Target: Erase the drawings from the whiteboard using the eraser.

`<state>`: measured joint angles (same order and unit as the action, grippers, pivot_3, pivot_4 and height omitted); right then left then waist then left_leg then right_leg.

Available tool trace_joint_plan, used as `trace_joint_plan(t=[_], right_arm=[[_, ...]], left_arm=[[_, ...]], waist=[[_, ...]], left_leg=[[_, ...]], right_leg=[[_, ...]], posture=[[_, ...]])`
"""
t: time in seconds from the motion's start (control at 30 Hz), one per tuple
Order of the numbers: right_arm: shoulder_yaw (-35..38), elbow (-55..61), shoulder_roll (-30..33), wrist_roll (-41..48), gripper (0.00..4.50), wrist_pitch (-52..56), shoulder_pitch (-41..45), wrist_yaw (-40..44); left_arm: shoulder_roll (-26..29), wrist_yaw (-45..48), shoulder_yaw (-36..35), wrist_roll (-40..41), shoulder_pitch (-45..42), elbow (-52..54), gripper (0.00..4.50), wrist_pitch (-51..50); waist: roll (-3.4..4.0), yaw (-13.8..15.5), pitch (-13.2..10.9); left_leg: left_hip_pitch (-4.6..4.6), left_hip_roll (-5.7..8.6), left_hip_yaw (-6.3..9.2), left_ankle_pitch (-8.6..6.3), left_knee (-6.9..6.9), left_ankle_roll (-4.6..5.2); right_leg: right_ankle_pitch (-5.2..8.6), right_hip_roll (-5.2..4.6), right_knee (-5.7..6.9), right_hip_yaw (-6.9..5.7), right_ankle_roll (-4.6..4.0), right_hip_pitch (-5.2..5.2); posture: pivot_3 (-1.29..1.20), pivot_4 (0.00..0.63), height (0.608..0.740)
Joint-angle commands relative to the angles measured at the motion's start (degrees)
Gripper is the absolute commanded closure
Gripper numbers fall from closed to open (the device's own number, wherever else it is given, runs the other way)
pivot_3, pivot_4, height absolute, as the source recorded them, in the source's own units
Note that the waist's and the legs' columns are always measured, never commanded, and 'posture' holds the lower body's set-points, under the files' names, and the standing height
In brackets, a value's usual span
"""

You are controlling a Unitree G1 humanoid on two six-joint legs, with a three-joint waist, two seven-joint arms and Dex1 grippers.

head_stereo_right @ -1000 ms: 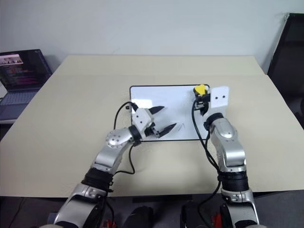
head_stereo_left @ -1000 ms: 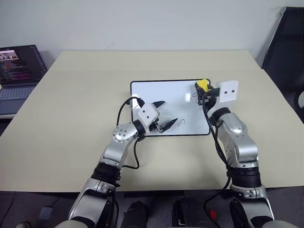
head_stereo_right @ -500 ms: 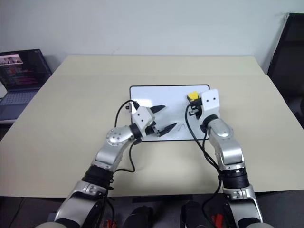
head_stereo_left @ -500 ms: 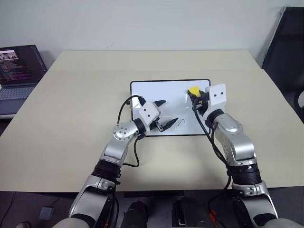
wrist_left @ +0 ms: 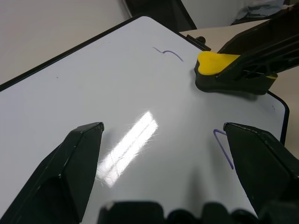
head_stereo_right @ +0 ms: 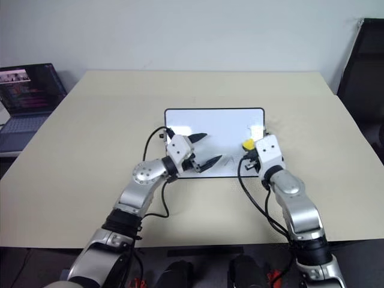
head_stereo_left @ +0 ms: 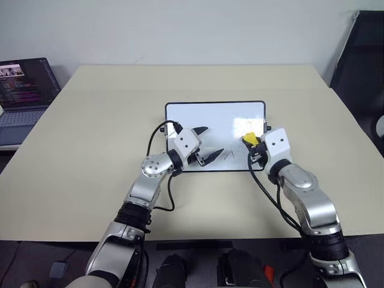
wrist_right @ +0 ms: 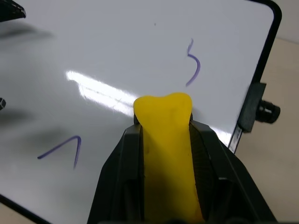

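Note:
The whiteboard (head_stereo_left: 210, 120) lies flat in the middle of the beige table. My right gripper (head_stereo_left: 252, 144) is shut on the yellow and black eraser (head_stereo_left: 249, 140) over the board's right side. The eraser's (wrist_right: 166, 121) yellow tip looks pressed to the white surface just short of a hooked drawing (wrist_right: 194, 67). A second drawing, an angled stroke (wrist_right: 63, 148), sits nearer the board's front edge. My left gripper (head_stereo_left: 209, 142) hovers open over the board's front left part, holding nothing. In the left wrist view, the eraser (wrist_left: 217, 65) lies between the curl (wrist_left: 169, 52) and the angled stroke (wrist_left: 224, 147).
An open laptop (head_stereo_left: 24, 90) stands off the table's left side. A dark chair (head_stereo_left: 360, 60) is at the far right. A small black knob (wrist_right: 266, 111) sticks out from the board's right short side. Bare tabletop (head_stereo_left: 108, 120) surrounds the board.
My right gripper has carried the eraser from the board's far right corner down toward its front right part. The left gripper has stayed where it was.

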<state>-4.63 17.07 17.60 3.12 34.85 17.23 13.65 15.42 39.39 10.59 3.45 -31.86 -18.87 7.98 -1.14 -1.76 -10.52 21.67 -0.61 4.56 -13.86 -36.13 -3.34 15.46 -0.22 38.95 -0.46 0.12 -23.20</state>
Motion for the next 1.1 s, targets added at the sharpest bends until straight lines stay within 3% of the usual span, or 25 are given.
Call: trace_joint_plan(t=[0.03,0.33,0.53,0.73,1.1], right_arm=[[1.4,-0.8,0.0,-0.7,3.48,0.8,1.4,-0.9],[1.7,-8.6,-2.9,-0.9,3.48,-9.7,11.6,-1.9],[1.2,-13.2,-3.4,-3.1,3.48,-11.3,14.8,-3.1],[0.6,-15.9,-2.0,-5.9,3.48,-8.7,14.2,-3.2],[-0.4,-8.4,-0.8,-6.2,3.48,-1.8,6.0,-1.2]], left_arm=[[-0.5,-0.3,-0.7,0.2,-0.9,1.4,0.0,1.0],[-0.7,0.4,-0.6,0.2,-1.8,0.2,0.0,1.6],[0.1,0.1,-1.1,0.3,-0.9,1.5,0.0,1.1],[0.6,-0.4,-1.3,0.3,0.0,3.1,0.0,0.4],[1.3,-0.8,-1.8,0.4,1.8,6.1,0.0,-1.1]], waist=[[0.0,0.0,0.0],[0.0,-0.1,0.0],[0.01,0.1,0.0],[0.01,0.1,0.0],[-0.02,0.1,0.0]], left_leg=[[0.0,0.0,0.0,0.0,0.0,0.0],[0.01,-0.01,-0.07,0.06,0.01,0.08],[0.17,0.01,-0.07,0.06,0.05,0.08],[0.13,0.04,-0.06,0.06,0.02,0.08],[0.02,0.02,-0.03,0.08,-0.02,0.11]], right_leg=[[-0.01,0.0,0.0,-0.01,0.01,0.0],[-0.14,0.04,-0.04,0.0,0.05,-0.05],[-0.14,0.0,-0.19,0.01,0.04,-0.12],[-0.15,-0.04,-0.12,0.01,0.03,-0.1],[-0.17,-0.03,-0.05,0.03,0.01,-0.01]], posture=[[0.0,0.15,0.74],[0.0,0.15,0.74],[0.0,0.15,0.74],[0.0,0.15,0.74],[0.0,0.15,0.74]])
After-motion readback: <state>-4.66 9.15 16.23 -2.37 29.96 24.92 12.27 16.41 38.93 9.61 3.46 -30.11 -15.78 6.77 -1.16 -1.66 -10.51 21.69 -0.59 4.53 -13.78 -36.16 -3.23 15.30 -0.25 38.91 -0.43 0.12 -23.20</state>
